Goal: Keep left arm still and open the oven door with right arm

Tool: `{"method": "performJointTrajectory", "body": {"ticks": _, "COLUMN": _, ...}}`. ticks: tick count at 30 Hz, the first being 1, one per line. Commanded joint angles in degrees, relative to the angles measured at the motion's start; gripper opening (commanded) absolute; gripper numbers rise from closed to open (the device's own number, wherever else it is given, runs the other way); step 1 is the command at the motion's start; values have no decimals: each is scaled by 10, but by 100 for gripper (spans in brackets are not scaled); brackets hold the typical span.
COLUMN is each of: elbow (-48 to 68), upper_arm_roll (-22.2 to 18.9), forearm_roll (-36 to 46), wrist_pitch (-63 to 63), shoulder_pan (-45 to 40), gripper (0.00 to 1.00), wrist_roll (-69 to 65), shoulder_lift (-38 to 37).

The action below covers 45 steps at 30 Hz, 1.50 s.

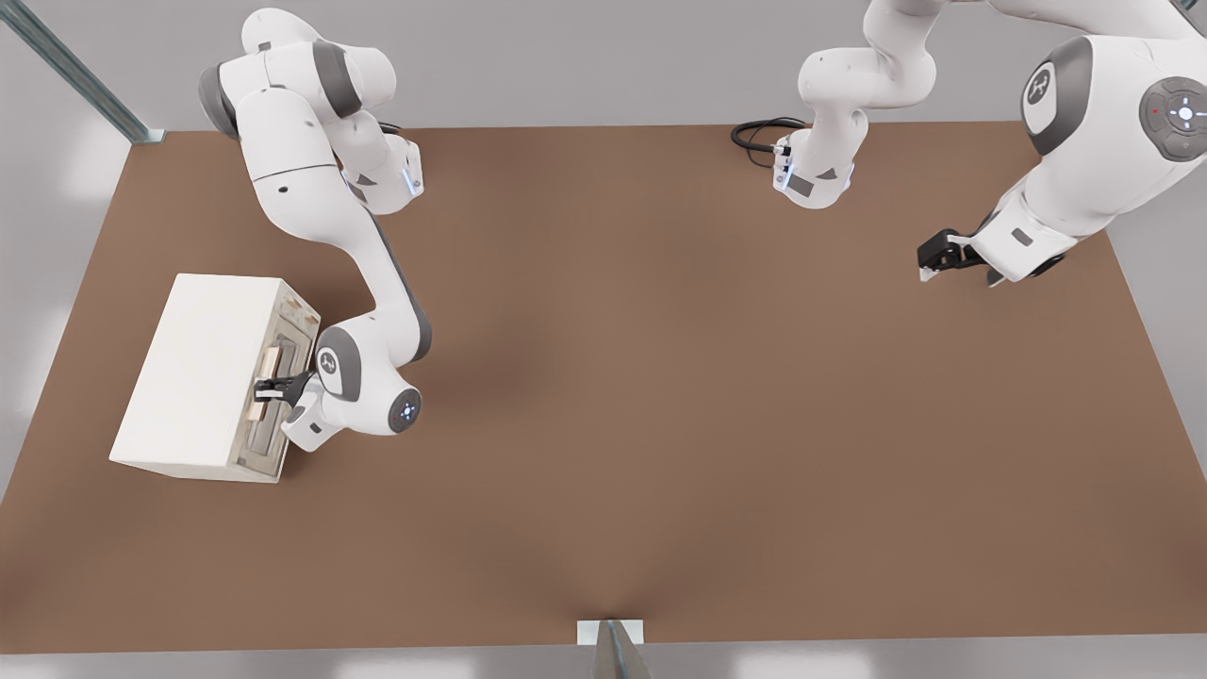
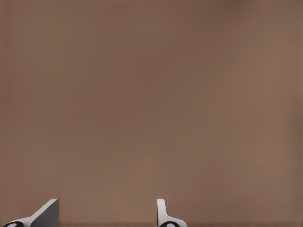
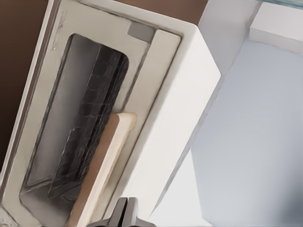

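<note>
— Where is the white jointed right arm with grey joint bands [image 1: 377, 273]?

— At the front view's left. It drops from its shoulder near the far edge, bends at the elbow and curls back towards that side, with the round lit button disc [image 1: 405, 410] facing the camera.

— And its black two-finger gripper [image 1: 264, 387]?

— Low down, level, pointing to the front view's left. In the right wrist view the fingers [image 3: 122, 213] are pressed together, nothing between them.
</note>
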Motion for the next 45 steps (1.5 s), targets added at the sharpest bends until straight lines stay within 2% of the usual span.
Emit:
{"method": "performJointTrajectory", "body": {"ticks": 1, "elbow": -1, "upper_arm_roll": 0, "forearm_roll": 2, "wrist_pitch": 1, "shoulder_pan": -2, "gripper": 21, "wrist_roll": 49, "shoulder_lift": 0}}
{"method": "performJointTrajectory", "body": {"ticks": 38, "elbow": -5, "upper_arm_roll": 0, "forearm_roll": 12, "wrist_pitch": 18, "shoulder_pan": -16, "gripper": 21, "wrist_roll": 52, "shoulder_lift": 22}}
{"method": "performJointTrajectory", "body": {"ticks": 45, "elbow": 19, "upper_arm_roll": 4, "forearm_roll": 56, "wrist_pitch": -3, "shoulder_pan": 41, "gripper": 21, "wrist_roll": 61, "shoulder_lift": 22}}
